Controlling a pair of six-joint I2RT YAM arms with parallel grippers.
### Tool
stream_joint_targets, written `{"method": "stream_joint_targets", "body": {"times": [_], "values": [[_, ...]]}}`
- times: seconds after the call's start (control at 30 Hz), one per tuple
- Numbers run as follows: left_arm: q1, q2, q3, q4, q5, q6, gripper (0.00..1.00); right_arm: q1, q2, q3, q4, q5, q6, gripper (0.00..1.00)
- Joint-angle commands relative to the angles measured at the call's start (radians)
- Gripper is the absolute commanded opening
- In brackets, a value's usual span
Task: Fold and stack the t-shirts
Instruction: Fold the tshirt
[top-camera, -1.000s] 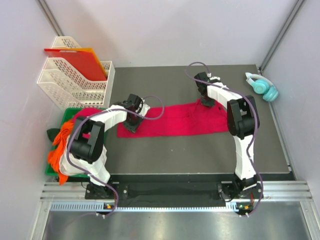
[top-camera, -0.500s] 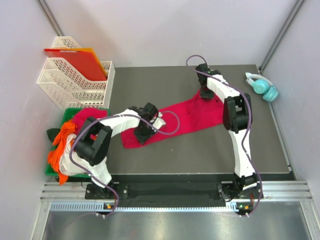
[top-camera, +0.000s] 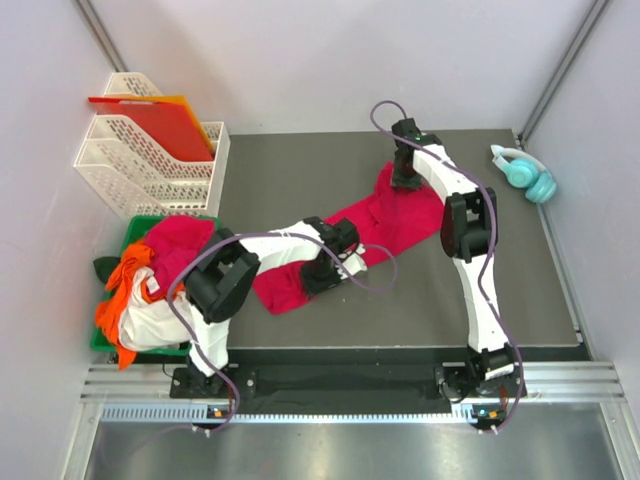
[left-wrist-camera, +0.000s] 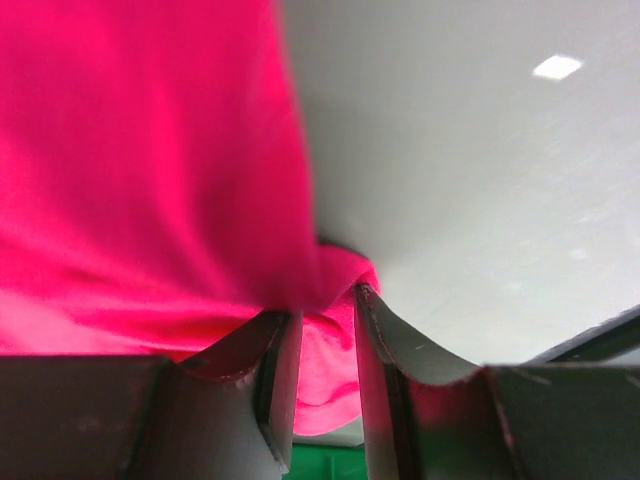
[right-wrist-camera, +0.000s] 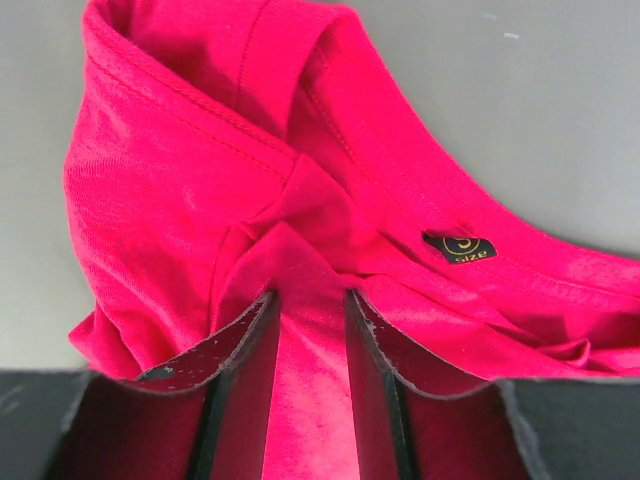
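A crimson-red t-shirt (top-camera: 390, 220) lies slantwise on the dark mat, bunched, running from near left to far right. My left gripper (top-camera: 328, 272) is at its near left part, shut on a fold of the cloth. In the left wrist view that red fold (left-wrist-camera: 150, 150) fills the gap of the left gripper (left-wrist-camera: 325, 305). My right gripper (top-camera: 404, 178) is low at the shirt's far right end. In the right wrist view the right gripper (right-wrist-camera: 311, 294) has its jaws parted a little, with a ridge of the t-shirt (right-wrist-camera: 180, 180) between them, next to the size label (right-wrist-camera: 460, 247).
A green bin (top-camera: 101, 340) at the left edge holds a heap of orange (top-camera: 118, 290), white (top-camera: 150, 322) and pinkish-red (top-camera: 180, 240) t-shirts. White racks (top-camera: 140, 170) with a red-orange sheet (top-camera: 150, 120) stand behind it. Teal headphones (top-camera: 525, 172) lie at the far right.
My left gripper has dragged the shirt's left end rightward and nearer, turning the shirt slantwise and bunching it. The right gripper moved slightly back and its jaws have widened.
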Motion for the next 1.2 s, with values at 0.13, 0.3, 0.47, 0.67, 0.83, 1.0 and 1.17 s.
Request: {"method": "stream_joint_targets", "body": {"times": [0.13, 0.3, 0.47, 0.67, 0.83, 1.0, 1.17], "values": [[-0.146, 0.121, 0.155, -0.009, 0.073, 0.036, 0.32, 0.060, 0.040, 0.026, 0.067, -0.148, -0.001, 0.35], [-0.218, 0.152, 0.199, -0.038, 0.098, 0.060, 0.33, 0.076, 0.046, 0.027, 0.081, -0.158, 0.018, 0.36], [-0.311, 0.150, 0.224, -0.063, 0.141, 0.096, 0.32, 0.089, 0.065, 0.046, 0.095, -0.186, 0.032, 0.37], [-0.393, 0.161, 0.247, -0.058, 0.177, 0.112, 0.32, 0.119, 0.094, 0.066, 0.121, -0.201, 0.036, 0.39], [-0.453, 0.202, 0.293, -0.043, 0.182, 0.109, 0.32, 0.124, 0.117, 0.090, 0.137, -0.239, 0.055, 0.40], [-0.459, 0.198, 0.305, 0.001, 0.102, 0.073, 0.32, 0.124, 0.070, 0.046, 0.146, -0.209, 0.032, 0.40], [-0.381, 0.017, 0.261, 0.070, 0.030, 0.024, 0.41, 0.087, -0.168, -0.090, 0.238, -0.083, 0.038, 0.42]]}}
